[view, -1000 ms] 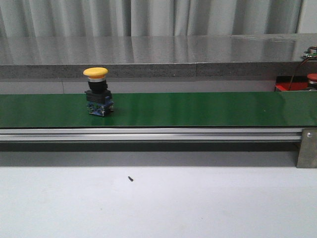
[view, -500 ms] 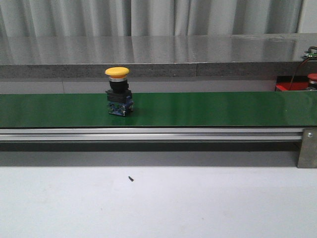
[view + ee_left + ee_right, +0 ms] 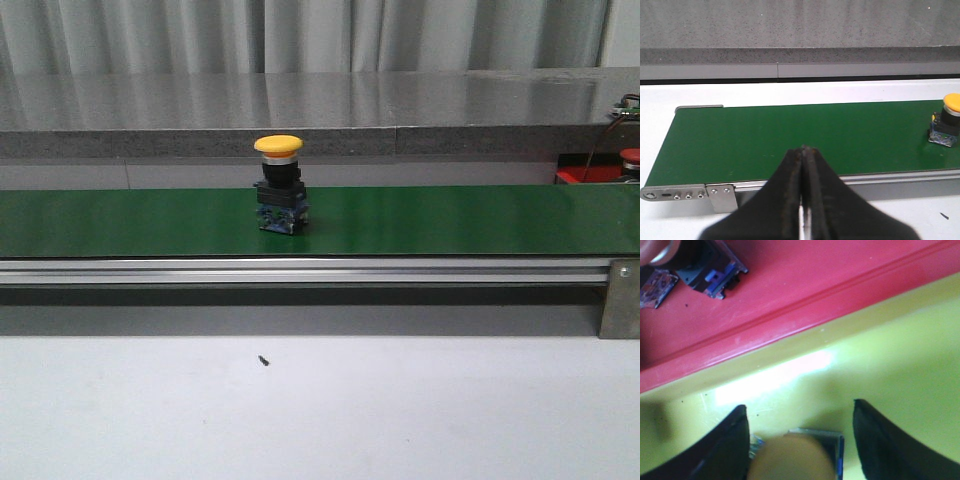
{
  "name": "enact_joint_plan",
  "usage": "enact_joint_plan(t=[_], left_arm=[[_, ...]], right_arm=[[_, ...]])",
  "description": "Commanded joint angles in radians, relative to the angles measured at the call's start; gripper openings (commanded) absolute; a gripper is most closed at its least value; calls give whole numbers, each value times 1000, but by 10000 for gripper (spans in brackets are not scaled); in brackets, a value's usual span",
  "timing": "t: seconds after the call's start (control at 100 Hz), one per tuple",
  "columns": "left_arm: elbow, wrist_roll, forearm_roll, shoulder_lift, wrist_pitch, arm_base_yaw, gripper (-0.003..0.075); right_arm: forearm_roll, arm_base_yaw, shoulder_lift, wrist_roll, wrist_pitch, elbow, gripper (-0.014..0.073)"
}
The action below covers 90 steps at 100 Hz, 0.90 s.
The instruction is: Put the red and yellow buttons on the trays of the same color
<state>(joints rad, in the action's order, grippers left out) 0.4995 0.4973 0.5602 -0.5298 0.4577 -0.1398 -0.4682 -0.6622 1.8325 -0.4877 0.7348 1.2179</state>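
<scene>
A yellow button [image 3: 279,185] stands upright on the green belt [image 3: 450,220]; in the left wrist view that yellow button [image 3: 946,120] is far off to one side. My left gripper [image 3: 803,148] is shut and empty, at the belt's near rail. My right gripper [image 3: 800,405] hangs open over the yellow tray [image 3: 890,340], and a second, blurred yellow button [image 3: 790,457] sits between its fingers. Beside it is the red tray [image 3: 815,270], with a dark button body [image 3: 710,267] lying on it. In the front view a sliver of the red tray [image 3: 580,176] and a red button [image 3: 630,155] show at far right.
A grey stone ledge [image 3: 300,140] runs behind the belt. The belt's aluminium rail [image 3: 300,270] and an end bracket [image 3: 620,300] face the white tabletop [image 3: 320,410], where a small dark speck [image 3: 263,360] lies. Neither arm shows in the front view.
The yellow button on the belt has travelled to the right, still upright. Nothing else in the front view has moved.
</scene>
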Motion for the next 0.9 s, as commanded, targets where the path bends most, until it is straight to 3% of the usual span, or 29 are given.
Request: enact_joint_plan(t=[0.0, 0.31, 0.41, 0.6, 0.89], left_arm=[[25, 1, 22, -4, -66, 7, -20], [25, 1, 22, -4, -66, 7, -20], [25, 1, 22, -4, -66, 7, -20], [25, 1, 22, -4, -66, 7, -20], [25, 1, 22, -4, -66, 7, -20]], right_arm=[[-37, -5, -50, -6, -18, 27, 489], [-101, 9, -162, -9, 23, 27, 489], [-143, 47, -224, -65, 57, 27, 489], [-212, 191, -336, -201, 104, 27, 489], [-205, 516, -364, -298, 130, 27, 489]])
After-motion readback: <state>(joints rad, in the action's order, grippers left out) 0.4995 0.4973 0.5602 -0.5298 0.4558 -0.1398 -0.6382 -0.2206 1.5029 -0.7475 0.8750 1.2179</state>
